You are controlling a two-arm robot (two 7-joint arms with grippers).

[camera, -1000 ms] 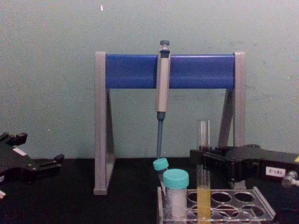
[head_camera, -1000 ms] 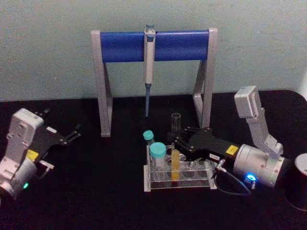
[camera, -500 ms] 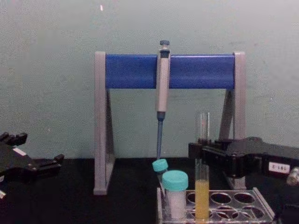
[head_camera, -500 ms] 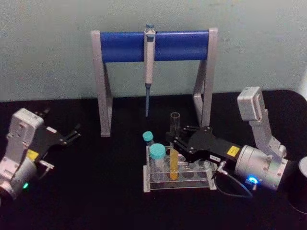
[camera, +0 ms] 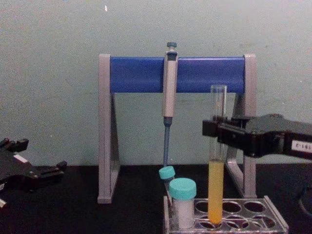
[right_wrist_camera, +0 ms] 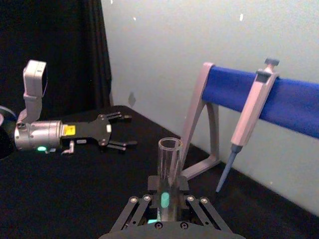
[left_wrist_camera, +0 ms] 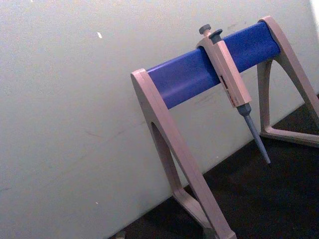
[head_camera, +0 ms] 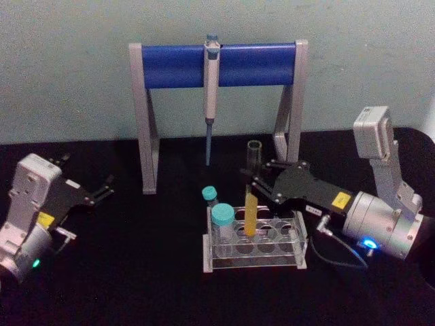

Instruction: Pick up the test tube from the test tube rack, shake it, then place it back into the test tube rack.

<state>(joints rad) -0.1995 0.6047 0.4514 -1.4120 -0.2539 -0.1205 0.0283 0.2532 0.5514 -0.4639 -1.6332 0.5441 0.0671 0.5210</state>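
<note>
A plain, pale grey-green wall [camera: 48, 97] rises right behind a black tabletop [head_camera: 149, 272], and a black curtain [right_wrist_camera: 55, 55] hangs at one end of the wall.

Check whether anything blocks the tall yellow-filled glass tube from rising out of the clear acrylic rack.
Nothing visible. The right gripper holds the tube; the grey pipette hangs farther back; the left gripper sits far left.

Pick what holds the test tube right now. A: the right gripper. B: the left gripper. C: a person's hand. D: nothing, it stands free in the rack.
A: the right gripper is shut on the test tube above its yellow liquid; the left gripper sits apart on the left.
</note>
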